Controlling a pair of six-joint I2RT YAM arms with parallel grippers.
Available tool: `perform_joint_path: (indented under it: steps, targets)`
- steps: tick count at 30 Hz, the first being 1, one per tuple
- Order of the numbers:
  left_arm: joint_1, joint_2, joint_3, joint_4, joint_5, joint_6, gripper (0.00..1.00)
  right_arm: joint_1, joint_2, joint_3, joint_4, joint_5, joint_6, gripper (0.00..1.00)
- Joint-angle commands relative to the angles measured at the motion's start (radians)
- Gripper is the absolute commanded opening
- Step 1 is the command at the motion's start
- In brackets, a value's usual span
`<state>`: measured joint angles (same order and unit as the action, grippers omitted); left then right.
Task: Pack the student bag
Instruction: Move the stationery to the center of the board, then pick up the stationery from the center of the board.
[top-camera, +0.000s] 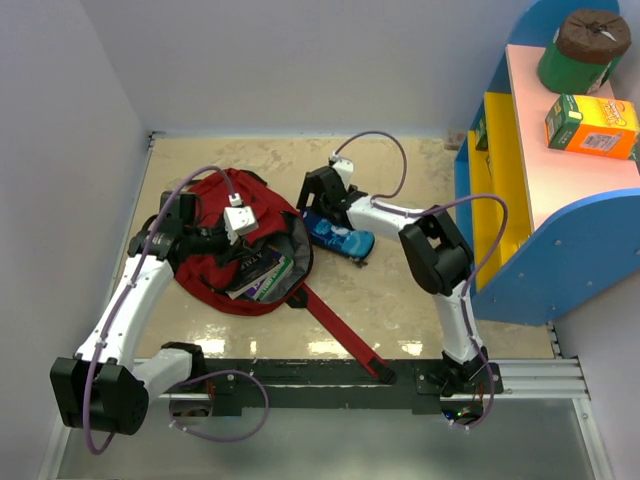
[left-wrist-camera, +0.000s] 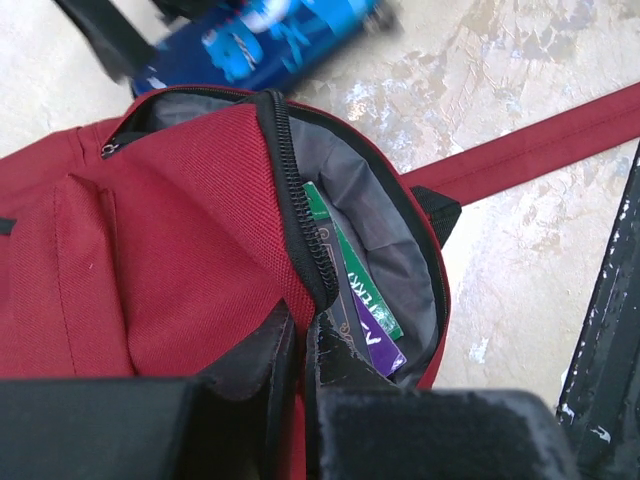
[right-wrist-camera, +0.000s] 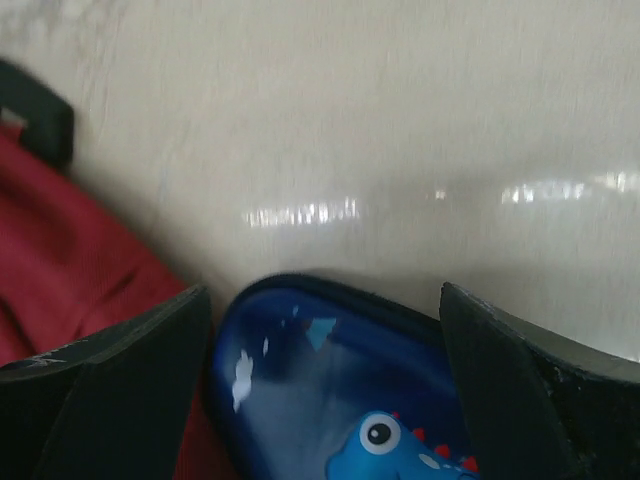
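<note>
The student bag lies flat on the left half of the table, just ahead of the left arm. Its long axis runs on a slant from far-left to near-right. The closed, rounded end sits far-left, and the unzipped mouth gapes toward the near-right, showing grey lining. A few books lie inside the mouth with their edges poking out. One long red strap trails straight on from the mouth toward the near-right, reaching the rail at the table's front edge.

The left gripper reaches over the bag from the left. In the left wrist view its fingers are pinched nearly together on the zippered rim of the bag's red flap, beside the books.

The right gripper is down just right of the bag's far corner, over the blue pencil case. From its wrist camera the fingers stand wide, with the pencil case filling the gap between them. Red fabric of the bag shows close on the left.
</note>
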<state>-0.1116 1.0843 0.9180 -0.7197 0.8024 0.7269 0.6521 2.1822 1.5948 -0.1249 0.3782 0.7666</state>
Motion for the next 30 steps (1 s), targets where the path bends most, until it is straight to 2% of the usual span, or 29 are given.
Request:
perform_joint_path:
  steps: [1,6,12,16,19,20,24,30]
  targets:
    - [0.003,-0.046,0.01,0.019,0.012,0.011,0.0,0.003,-0.1,-0.153,-0.09,-0.055,0.1,0.99]
    - [0.003,-0.06,0.005,0.009,0.02,0.009,0.0,-0.008,-0.268,-0.213,-0.107,0.111,-0.016,0.99]
    - [0.003,-0.086,0.002,0.0,0.02,0.005,0.0,-0.031,-0.34,-0.349,-0.067,0.119,-0.115,0.99]
    - [0.001,-0.098,0.004,0.0,0.02,-0.006,0.0,-0.029,-0.36,-0.47,-0.003,0.025,-0.125,0.99]
    - [0.001,-0.104,0.012,-0.003,0.023,-0.014,0.0,-0.031,-0.374,-0.556,0.094,-0.09,-0.11,0.99]
    - [0.001,-0.106,0.012,-0.004,0.023,-0.017,0.0,-0.031,-0.395,-0.578,0.119,-0.17,-0.096,0.99]
    - [0.001,-0.106,0.01,-0.006,0.024,-0.021,0.0,-0.029,-0.426,-0.65,0.234,-0.299,-0.043,0.99]
    - [0.001,-0.116,-0.004,-0.003,0.023,-0.024,0.0,0.056,-0.495,-0.743,0.34,-0.361,0.08,0.99]
